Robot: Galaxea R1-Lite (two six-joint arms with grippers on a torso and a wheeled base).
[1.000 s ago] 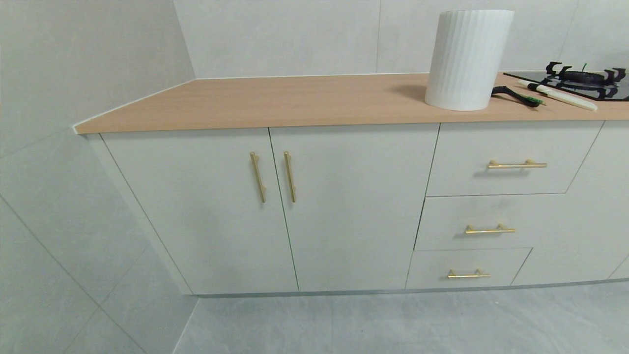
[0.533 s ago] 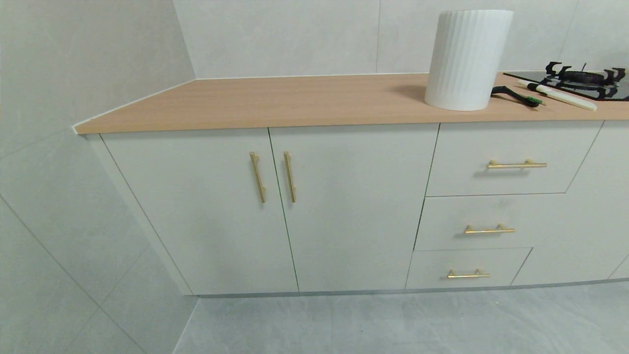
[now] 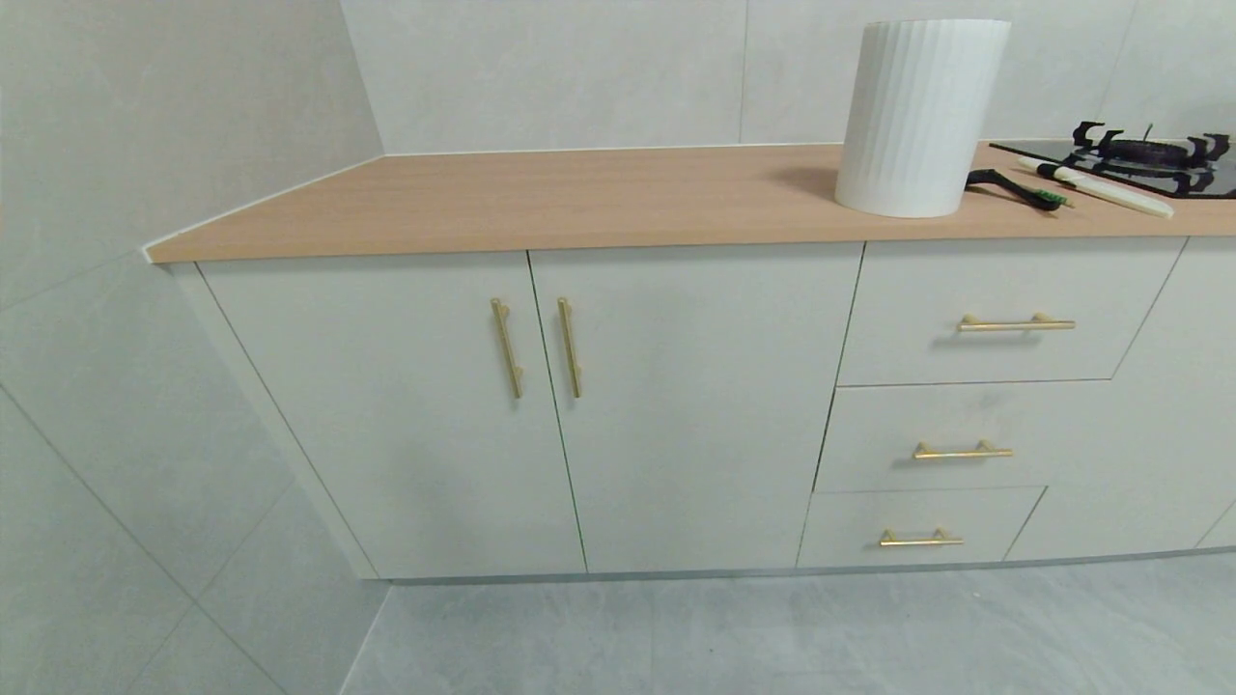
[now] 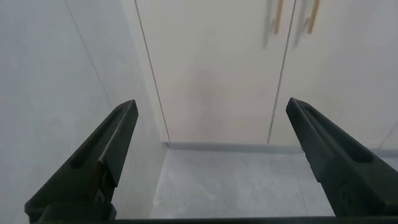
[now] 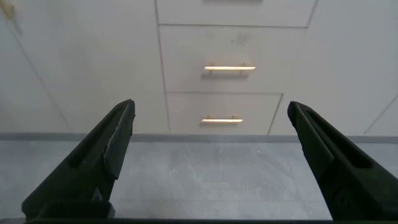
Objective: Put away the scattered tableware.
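While both arms hang low before the cabinet, the left gripper (image 4: 211,106) has its dark wedge-shaped fingers spread wide with nothing between them, above grey floor tile in front of the double doors (image 4: 211,56). The right gripper (image 5: 210,106) is likewise spread wide and holds nothing, facing the drawers (image 5: 186,59) with slim brass bar handles. On the far right of the smooth wood-grain countertop (image 3: 531,198), a black-handled utensil (image 3: 1014,188) with a green part lies just right of the tall ribbed white container (image 3: 917,116). A long white utensil (image 3: 1101,188) lies beside it, its far end against the black glass hob (image 3: 1217,183). The countertop's near edge runs straight; at the far left it meets the tiled wall
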